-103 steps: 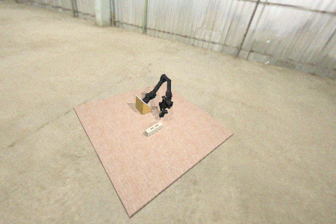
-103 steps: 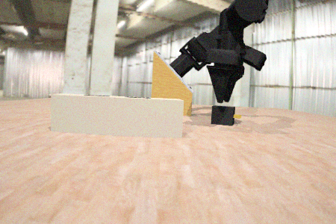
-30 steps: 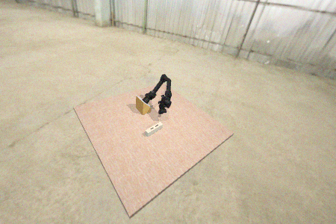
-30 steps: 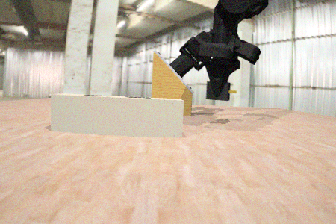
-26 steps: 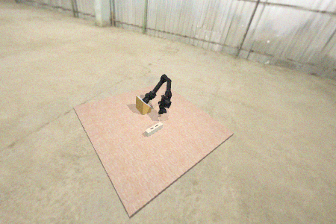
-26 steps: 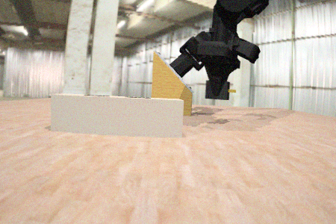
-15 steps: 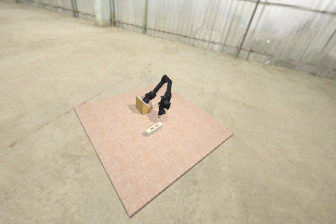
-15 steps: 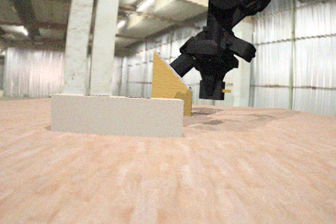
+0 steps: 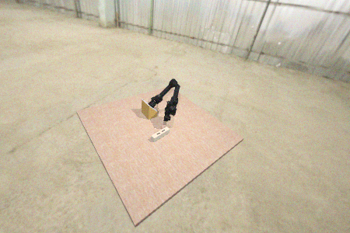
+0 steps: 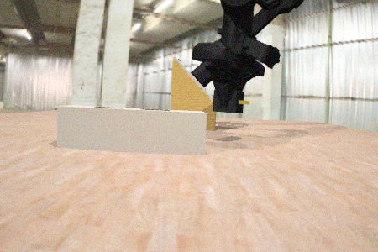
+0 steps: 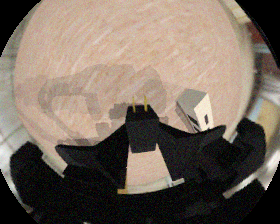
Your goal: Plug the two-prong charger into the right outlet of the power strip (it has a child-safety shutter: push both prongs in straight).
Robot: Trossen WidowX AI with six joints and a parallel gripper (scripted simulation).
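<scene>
Charger's in the grip and up in the air, strip waiting off to the side.

The black parallel-jaw gripper (image 11: 139, 137) is clamped on the dark boxy two-prong charger (image 11: 141, 131), whose thin brass prongs (image 11: 140, 103) stick out past the fingertips, side by side. The cream, blocky plastic power strip (image 11: 197, 112) lies on the pinkish wood-grain board (image 9: 163, 172), ahead and to the right of the tool in the wrist view, near but not under it. In the top view the strip (image 9: 160, 134) sits just past the gripper, its long axis running roughly crosswise to the arm's reach, dark slots facing up. I'd guess the next move hinges on sliding over above the right outlet and squaring both prongs up. The yellow wedge block (image 10: 189, 91) stays behind the tool.
</scene>
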